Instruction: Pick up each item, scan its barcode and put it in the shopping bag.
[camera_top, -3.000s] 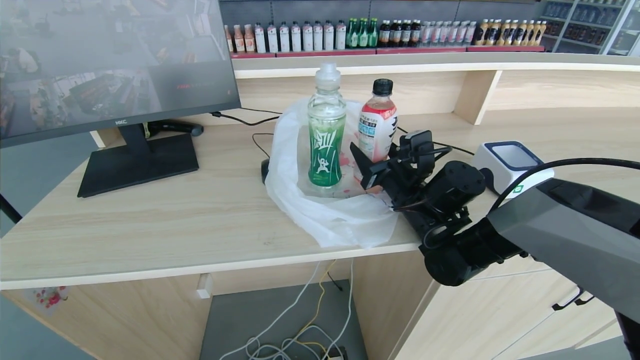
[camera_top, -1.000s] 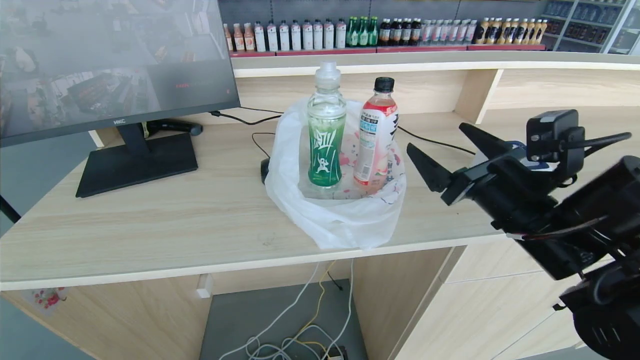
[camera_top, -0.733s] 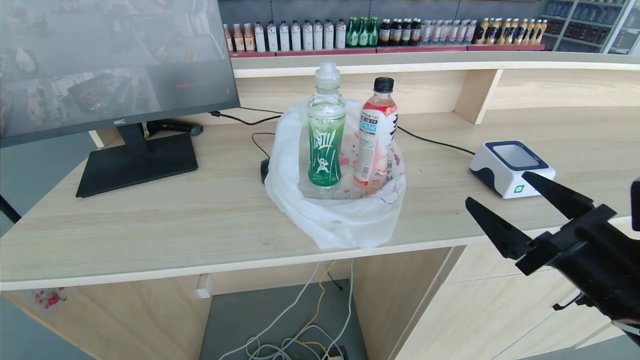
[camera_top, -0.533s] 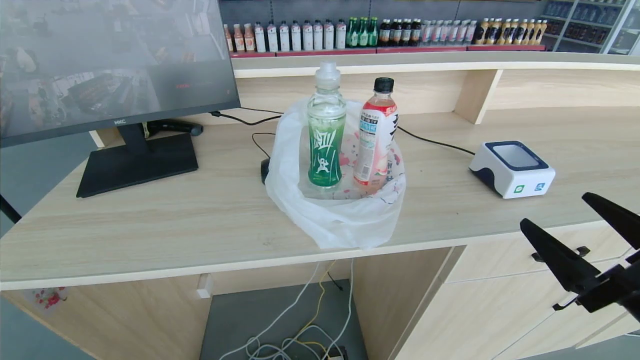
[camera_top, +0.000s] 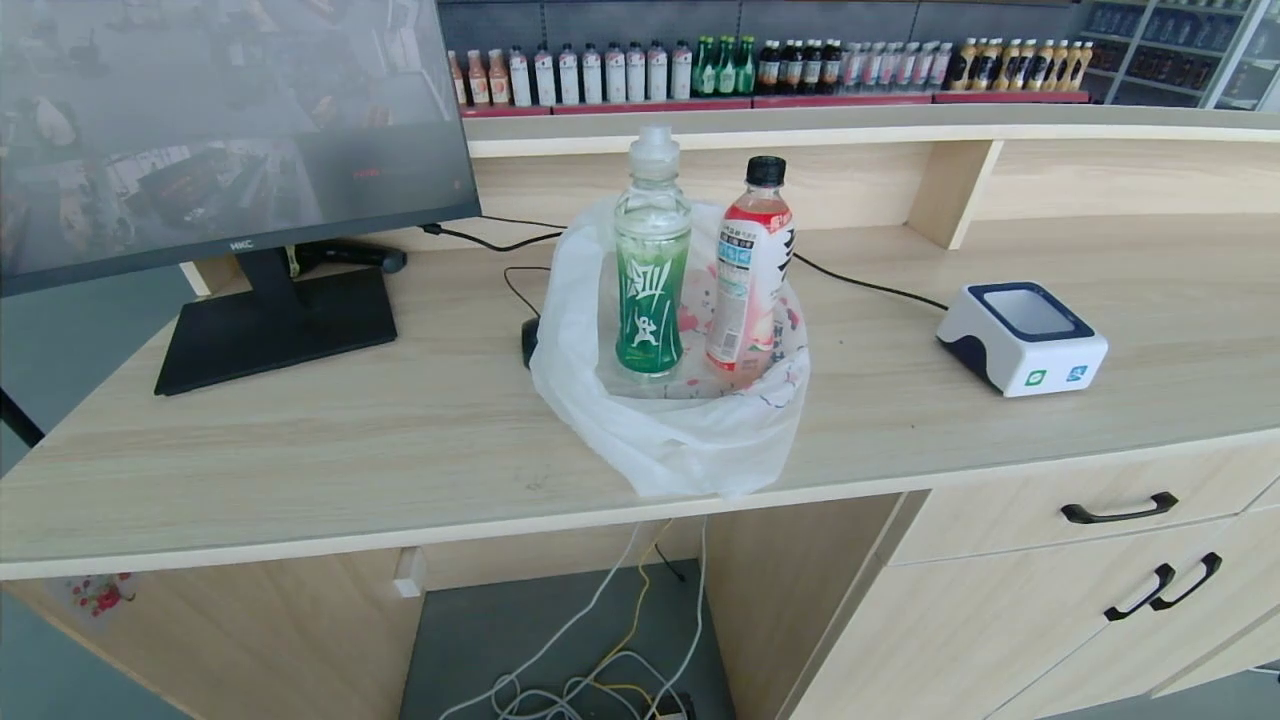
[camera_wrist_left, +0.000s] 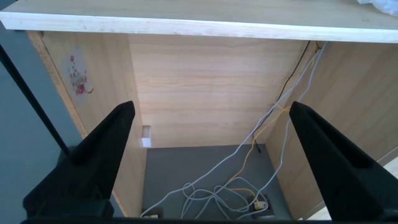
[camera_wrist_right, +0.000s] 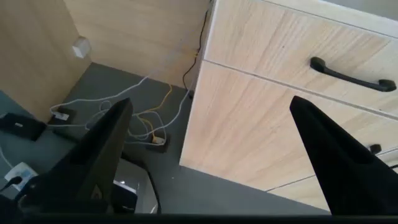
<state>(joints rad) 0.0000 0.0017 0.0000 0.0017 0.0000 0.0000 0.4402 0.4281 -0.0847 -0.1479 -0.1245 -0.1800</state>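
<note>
- Presently, green drink bottle (camera_top: 652, 270) & pink-label bottle (camera_top: 750, 275) are noted upright inside shopping bag (camera_top: 680, 445) on counter (camera_top: 300, 430).
- Left gripper (camera_wrist_left: 211, 104) & right gripper (camera_wrist_right: 211, 99) are seen spread wide, empty, in front of counter, higher than its top.
- Bottles judged rigid, slick, liquid-heavy; to be gripped mid-body.

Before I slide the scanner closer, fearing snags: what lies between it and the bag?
Head view: bare counter, crossed by a black cable from the scanner toward the bag.

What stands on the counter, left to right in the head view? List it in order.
monitor → green bottle → pink bottle → scanner. Both bottles stand upright inside the shopping bag.
</note>
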